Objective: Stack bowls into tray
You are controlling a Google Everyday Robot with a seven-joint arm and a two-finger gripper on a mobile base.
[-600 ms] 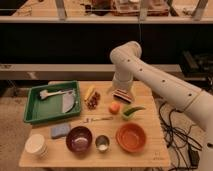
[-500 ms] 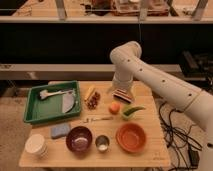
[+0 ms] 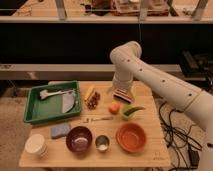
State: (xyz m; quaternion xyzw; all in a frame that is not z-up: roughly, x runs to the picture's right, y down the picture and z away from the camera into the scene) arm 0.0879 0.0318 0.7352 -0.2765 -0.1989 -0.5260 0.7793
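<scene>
The dark maroon bowl (image 3: 79, 138) sits upright near the table's front edge, left of centre. The orange bowl (image 3: 131, 137) stands to its right, with a small steel cup (image 3: 102, 143) between them. At the table's back left lies the green tray (image 3: 31, 113), holding a grey utensil and a half-round grey piece. My gripper (image 3: 122, 95) hangs above the back middle of the table, pointing down. It is open, holds nothing, and is well behind both bowls and right of the tray.
An orange fruit (image 3: 114, 107) and a green item (image 3: 131, 110) lie just in front of the gripper. A yellow item (image 3: 89, 92) and a dark red cluster (image 3: 93, 101) sit beside the tray. A fork (image 3: 97, 119), a blue sponge (image 3: 60, 131) and a white cup (image 3: 36, 145) lie nearer the front.
</scene>
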